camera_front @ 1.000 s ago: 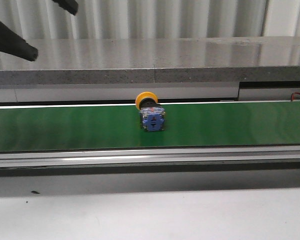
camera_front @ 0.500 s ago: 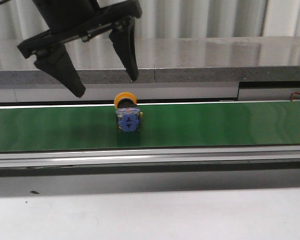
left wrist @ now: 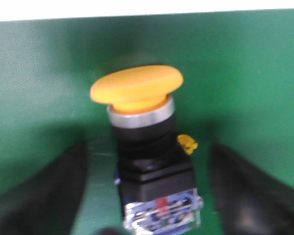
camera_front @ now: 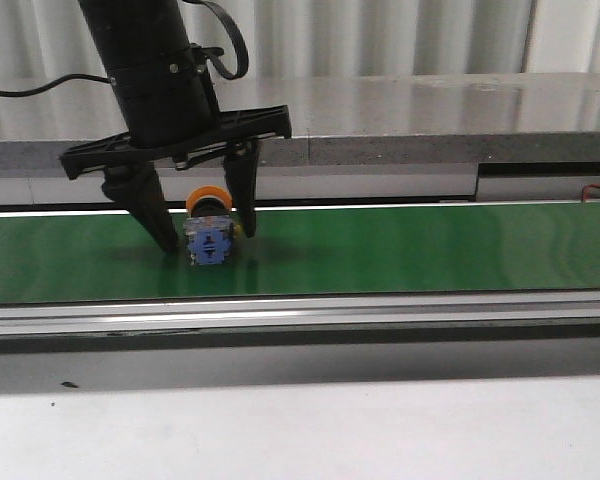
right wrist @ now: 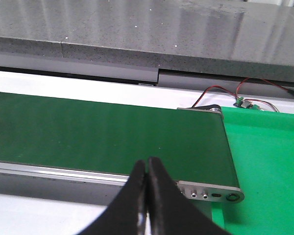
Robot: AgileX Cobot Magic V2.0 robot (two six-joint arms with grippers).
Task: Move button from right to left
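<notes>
Push button (camera_front: pixel 208 228) lies on its side on the green conveyor belt (camera_front: pixel 430 250), yellow-orange mushroom cap toward the belt's far edge, blue rear block toward its near edge. That leaves the black middle body exposed on both flanks, probably the reason for a grab from above.

Left gripper (camera_front: pixel 202 235) is low over the belt w/ fingers apart, straddling the button: one finger either side, tips at about belt level. In the left wrist view the button (left wrist: pixel 149 152) sits centred betw. the two dark fingers (left wrist: pixel 36 196), w/ green belt showing on each side, so no contact visible yet. A small yellow tab pokes from the body on one side; could snag as the fingers close.

Right gripper (right wrist: pixel 147 196) hangs off the belt's near edge, by the belt's end plate (right wrist: pixel 213 192), fingers pressed together, holding nothing. Looks parked so it won't block the left arm.

Step in hand, my read: closing on the button before lift.
</notes>
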